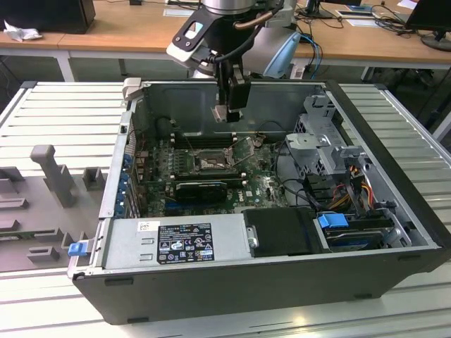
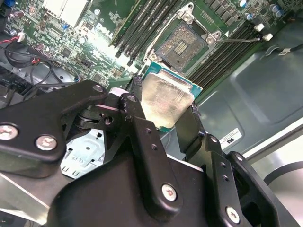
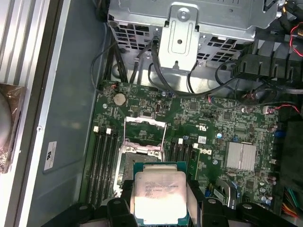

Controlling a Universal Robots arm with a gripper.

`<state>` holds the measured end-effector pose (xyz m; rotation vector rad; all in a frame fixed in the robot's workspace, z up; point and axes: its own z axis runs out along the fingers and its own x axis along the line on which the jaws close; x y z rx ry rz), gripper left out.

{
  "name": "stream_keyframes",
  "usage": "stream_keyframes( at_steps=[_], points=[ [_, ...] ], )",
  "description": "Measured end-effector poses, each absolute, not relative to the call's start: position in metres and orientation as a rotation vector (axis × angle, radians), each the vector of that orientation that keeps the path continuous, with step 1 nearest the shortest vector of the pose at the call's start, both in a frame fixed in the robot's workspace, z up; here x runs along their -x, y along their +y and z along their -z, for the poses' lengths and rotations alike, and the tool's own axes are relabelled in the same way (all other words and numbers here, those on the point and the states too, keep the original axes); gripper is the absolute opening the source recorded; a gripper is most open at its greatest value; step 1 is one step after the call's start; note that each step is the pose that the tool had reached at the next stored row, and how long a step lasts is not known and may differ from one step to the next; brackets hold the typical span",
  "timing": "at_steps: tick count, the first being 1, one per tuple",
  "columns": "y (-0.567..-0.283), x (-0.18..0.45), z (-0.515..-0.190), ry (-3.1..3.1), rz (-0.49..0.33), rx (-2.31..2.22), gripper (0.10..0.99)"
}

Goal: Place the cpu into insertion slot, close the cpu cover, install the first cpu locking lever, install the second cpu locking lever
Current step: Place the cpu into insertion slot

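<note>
Clamping the cpu (image 2: 166, 97), the end effector (image 1: 225, 111) hovers above the insertion slot (image 2: 182, 45).

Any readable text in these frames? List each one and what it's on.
No text is legible.
Power supply label, exterior view: dense print, too small to read.
Small white sticker beside it: too small.
Top of the cpu, first wrist view: faint print lines, blurred.
Case wall sticker, first wrist view: too small.
Motherboard markings: too small.

A robotics lab or workshop: an open PC case (image 1: 268, 282) lies on a slatted metal bench (image 1: 60, 105), with wooden desks (image 1: 113, 32) and cables (image 1: 315, 51) behind
</note>
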<state>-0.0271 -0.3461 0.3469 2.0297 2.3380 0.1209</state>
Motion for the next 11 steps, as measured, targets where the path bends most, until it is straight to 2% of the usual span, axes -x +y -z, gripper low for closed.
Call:
stream_keyframes(
  at_steps=[11],
  points=[
    [-0.3461,0.0271,-0.3447,2.208,-0.116,-2.164,0.525]
  ],
)
